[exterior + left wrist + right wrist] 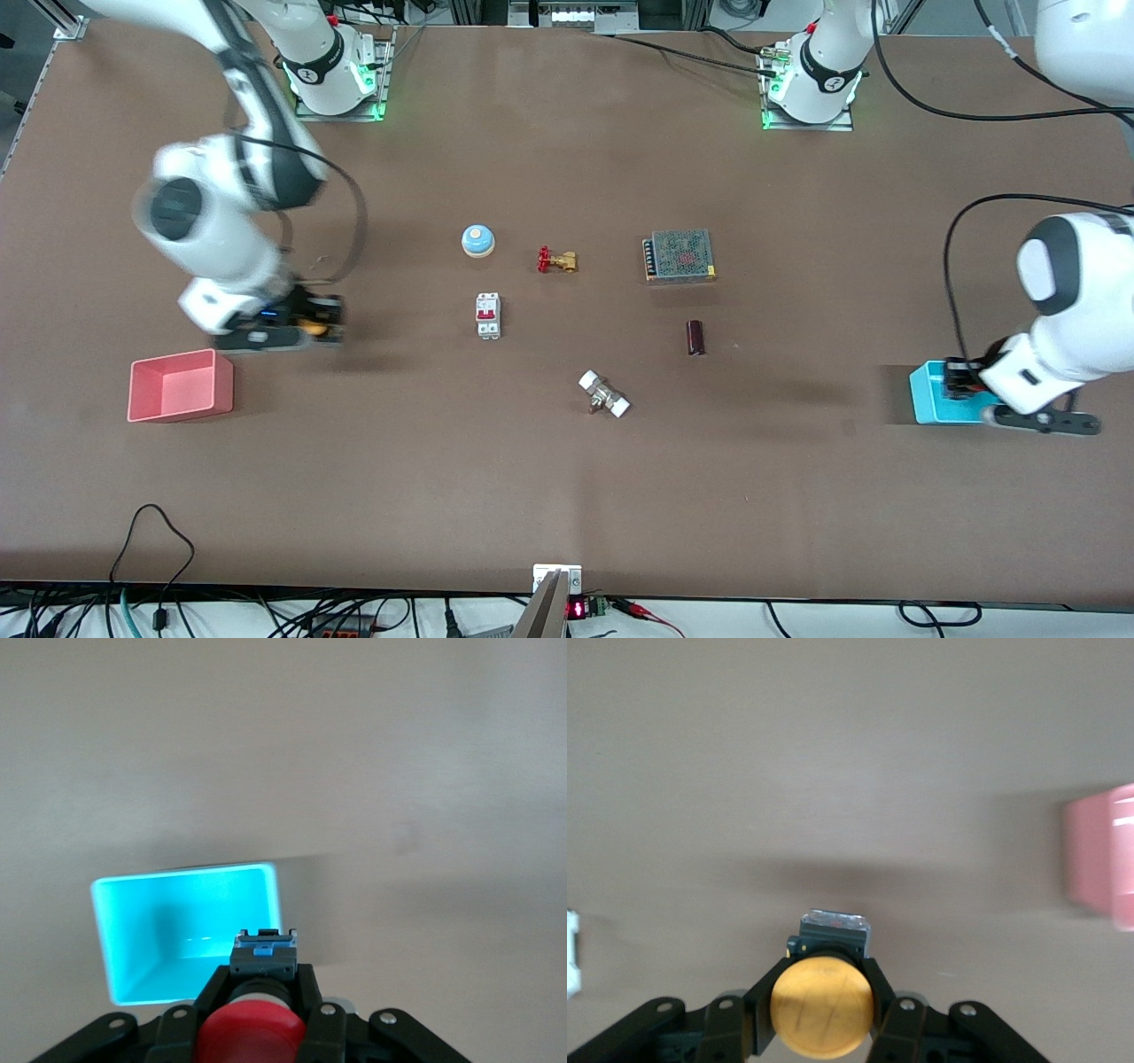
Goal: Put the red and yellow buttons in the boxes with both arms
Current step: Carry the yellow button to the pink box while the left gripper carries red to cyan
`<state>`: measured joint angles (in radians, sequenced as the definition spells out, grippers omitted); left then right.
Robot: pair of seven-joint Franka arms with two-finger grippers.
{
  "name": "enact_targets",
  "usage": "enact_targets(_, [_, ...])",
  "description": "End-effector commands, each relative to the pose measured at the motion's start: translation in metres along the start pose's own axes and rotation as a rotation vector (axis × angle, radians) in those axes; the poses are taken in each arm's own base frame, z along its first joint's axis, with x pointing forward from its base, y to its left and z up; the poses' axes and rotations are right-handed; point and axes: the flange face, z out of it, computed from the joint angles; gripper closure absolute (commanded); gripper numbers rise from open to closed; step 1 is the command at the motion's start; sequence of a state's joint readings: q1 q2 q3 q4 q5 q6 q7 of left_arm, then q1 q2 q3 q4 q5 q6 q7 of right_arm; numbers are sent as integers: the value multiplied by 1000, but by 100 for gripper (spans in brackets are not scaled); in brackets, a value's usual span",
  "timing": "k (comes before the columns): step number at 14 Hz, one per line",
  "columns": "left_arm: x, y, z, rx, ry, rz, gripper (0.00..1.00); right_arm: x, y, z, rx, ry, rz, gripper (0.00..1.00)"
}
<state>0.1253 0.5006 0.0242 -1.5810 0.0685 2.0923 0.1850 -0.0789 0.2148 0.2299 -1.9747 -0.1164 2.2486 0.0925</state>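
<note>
My right gripper [306, 328] is shut on the yellow button [312, 327] and holds it over bare table beside the pink box [177, 409]. The right wrist view shows the round yellow cap [822, 1005] between the black fingers [735, 1019], with the pink box [1099, 855] off to one side. My left gripper [961, 379] is over the cyan box [926, 403]. The left wrist view shows it [262, 979] shut on the red button [250, 1036], its dark body over the rim of the cyan box [133, 930]. The red button is mostly hidden in the front view.
In the middle of the table lie a blue-and-white bell [477, 240], a brass valve with red handle [556, 260], a white circuit breaker [488, 315], a metal power supply [679, 255], a dark cylinder [695, 338] and a white-ended fitting [604, 394].
</note>
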Motion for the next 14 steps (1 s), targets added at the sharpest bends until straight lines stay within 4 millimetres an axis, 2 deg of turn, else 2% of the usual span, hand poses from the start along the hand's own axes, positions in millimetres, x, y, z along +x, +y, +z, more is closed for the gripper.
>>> enact_targets(1, [11, -22, 22, -9, -20, -34, 69, 8, 66, -36, -3, -12, -95, 82])
enact_targets(2, [8, -39, 36, -13, -34, -59, 69, 11, 98, -41, -7, 2, -120, 82])
enact_targets(3, [6, -42, 46, -28, -45, -73, 69, 14, 121, -41, -11, 13, -140, 82])
enact_targets(4, [6, -42, 56, -61, -51, -85, 69, 17, 139, -31, -6, 9, -159, 82])
enact_targets(5, [4, -45, 64, -84, -57, -104, 69, 18, 166, -21, -3, 1, -170, 82])
enact_targets(7, [3, -46, 77, -88, -72, -108, 69, 26, 198, -4, -8, 23, -186, 82])
enact_targets(9, [2, -47, 91, -92, -88, -111, 69, 28, 213, 15, -10, 43, -197, 82])
enact_targets(12, [2, -57, 99, -83, -76, -123, 69, 31, 229, 49, -13, 83, -195, 82])
enact_targets(14, [4, -66, 105, -71, -39, -128, 68, 33, 233, 70, -12, 95, -192, 82])
